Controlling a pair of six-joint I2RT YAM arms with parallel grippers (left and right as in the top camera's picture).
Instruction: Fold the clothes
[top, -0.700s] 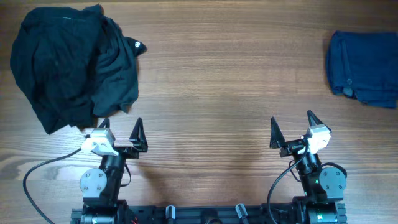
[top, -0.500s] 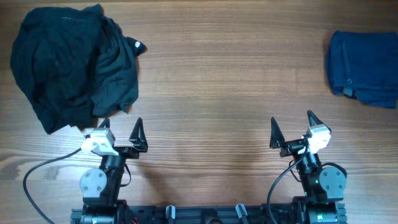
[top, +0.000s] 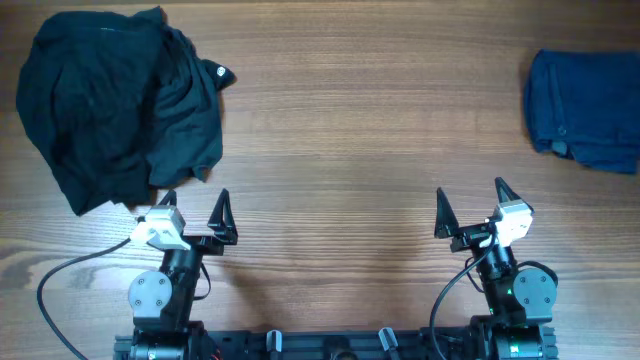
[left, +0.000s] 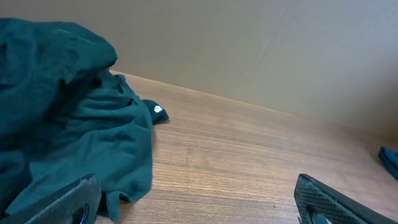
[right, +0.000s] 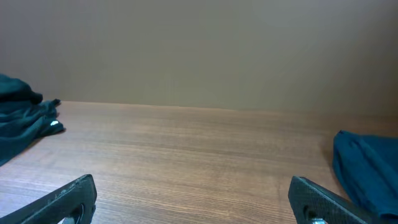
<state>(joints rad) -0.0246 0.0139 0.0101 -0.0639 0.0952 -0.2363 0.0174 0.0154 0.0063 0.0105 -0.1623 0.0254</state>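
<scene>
The wooden table (top: 350, 120) is the biggest thing here, its brown planks running left to right under everything. Behind its far edge, the wrist views show a plain beige wall (right: 199, 50).

Two lots of clothes lie on the table. The larger is a crumpled dark teal heap (top: 115, 105) at the far left corner. It is loose and unfolded, and a small flap with a white logo (top: 222, 73) sticks out on its right side. How many garments are bundled in it cannot be told. The smaller is one dark navy piece (top: 585, 110) at the far right edge, lying flat and partly cut off by the frame. The two are well apart, with bare wood between them.

Two arms sit at the near edge. The left gripper (top: 195, 200) is just beside the heap's near hem, its fingers spread wide and holding nothing. The right gripper (top: 468, 192) is likewise spread wide and empty, over bare wood. A black cable (top: 70, 270) loops from the left arm's base.
</scene>
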